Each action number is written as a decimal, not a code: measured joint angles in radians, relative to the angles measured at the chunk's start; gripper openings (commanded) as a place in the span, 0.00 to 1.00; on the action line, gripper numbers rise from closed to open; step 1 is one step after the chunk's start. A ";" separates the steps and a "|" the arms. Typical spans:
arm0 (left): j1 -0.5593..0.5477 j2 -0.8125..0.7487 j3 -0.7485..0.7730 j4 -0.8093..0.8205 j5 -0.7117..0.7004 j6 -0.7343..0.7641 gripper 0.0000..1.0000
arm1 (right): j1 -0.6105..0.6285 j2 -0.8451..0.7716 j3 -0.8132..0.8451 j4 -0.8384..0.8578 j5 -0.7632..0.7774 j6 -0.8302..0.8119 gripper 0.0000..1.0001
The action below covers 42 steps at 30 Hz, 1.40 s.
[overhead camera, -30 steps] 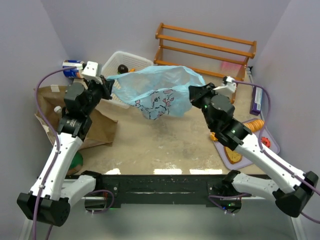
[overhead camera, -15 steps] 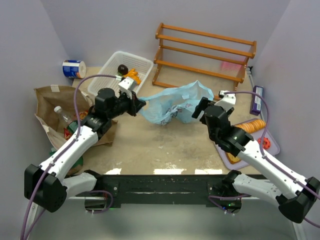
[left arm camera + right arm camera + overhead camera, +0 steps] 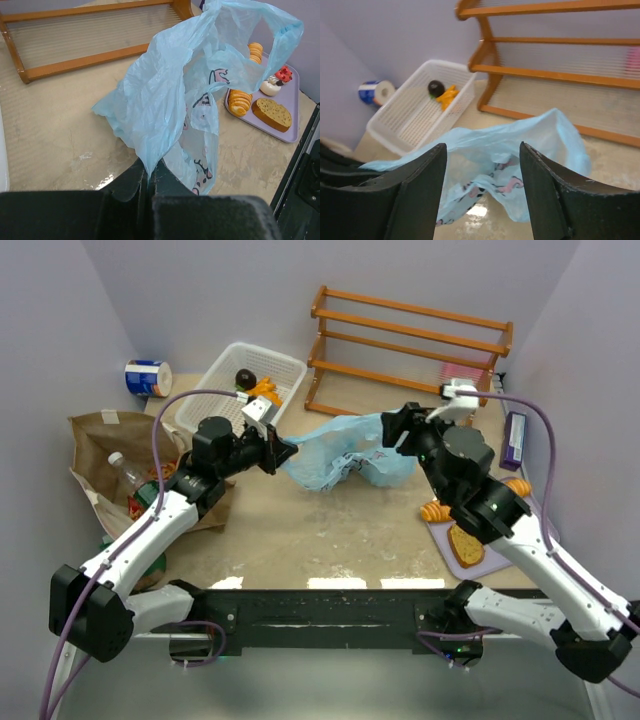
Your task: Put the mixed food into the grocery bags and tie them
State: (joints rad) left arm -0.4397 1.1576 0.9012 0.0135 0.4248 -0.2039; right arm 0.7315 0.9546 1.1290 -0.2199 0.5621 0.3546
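- brown paper bag (image 3: 95,435) far left on the bench (image 3: 330,525), clear bottle (image 3: 125,468) at its mouth
- left hand (image 3: 284,453) pinched tight on the edge of the light blue plastic bag (image 3: 340,452)
- that bag slumps mid-bench, in front of the wooden rack (image 3: 410,340)
- right hand (image 3: 393,426) over its right end, fingers spread, gripping nothing
- bread slice (image 3: 465,542) on the purple tray (image 3: 472,566), right

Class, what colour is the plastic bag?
Light blue, dark print; plastic bag clearest in left wrist view.
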 measured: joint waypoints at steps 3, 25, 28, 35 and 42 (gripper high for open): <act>0.000 0.000 0.000 0.001 0.003 0.000 0.00 | 0.001 0.092 0.043 0.035 -0.136 -0.008 0.53; 0.000 -0.027 0.000 0.006 -0.018 0.005 0.00 | -0.039 0.583 0.073 0.138 -0.387 -0.001 0.51; 0.000 -0.055 -0.002 0.007 -0.048 0.006 0.00 | -0.073 0.623 0.041 0.164 -0.356 0.000 0.61; 0.028 -0.141 -0.010 0.005 -0.101 0.024 0.00 | -0.152 0.746 0.014 0.152 -0.290 0.031 0.98; 0.205 -0.207 -0.007 -0.002 -0.120 0.013 0.00 | -0.162 0.793 0.012 0.049 -0.207 0.039 0.99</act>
State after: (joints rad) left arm -0.2348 0.9504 0.8944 0.0120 0.3050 -0.1913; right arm 0.5694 1.7473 1.1408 -0.1711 0.3553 0.3939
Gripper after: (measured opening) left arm 0.021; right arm 0.985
